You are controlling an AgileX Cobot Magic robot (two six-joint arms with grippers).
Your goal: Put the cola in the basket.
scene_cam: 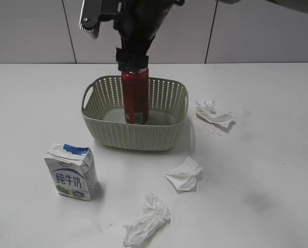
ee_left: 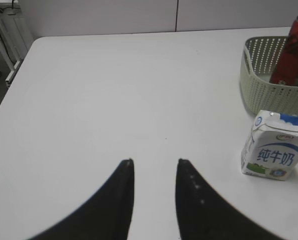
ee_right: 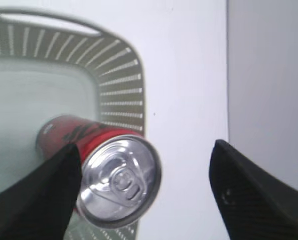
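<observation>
The cola (scene_cam: 135, 98), a slim red can with a silver top, stands upright inside the pale green perforated basket (scene_cam: 138, 137). My right gripper (scene_cam: 133, 66) is right above the can's top, and it is open. In the right wrist view the jaws (ee_right: 146, 145) are wide apart: the can's top (ee_right: 119, 180) lies against the left finger, and the right finger is well clear of it, with the basket's wall (ee_right: 119, 75) behind. My left gripper (ee_left: 155, 161) is open and empty over bare table, far left of the basket (ee_left: 261, 90) and can (ee_left: 291, 55).
A white-and-blue milk carton (scene_cam: 71, 173) stands in front of the basket on the left, and shows in the left wrist view (ee_left: 275, 150). Crumpled tissues lie right of the basket (scene_cam: 213, 113), in front of it (scene_cam: 185, 174) and near the front edge (scene_cam: 146, 219).
</observation>
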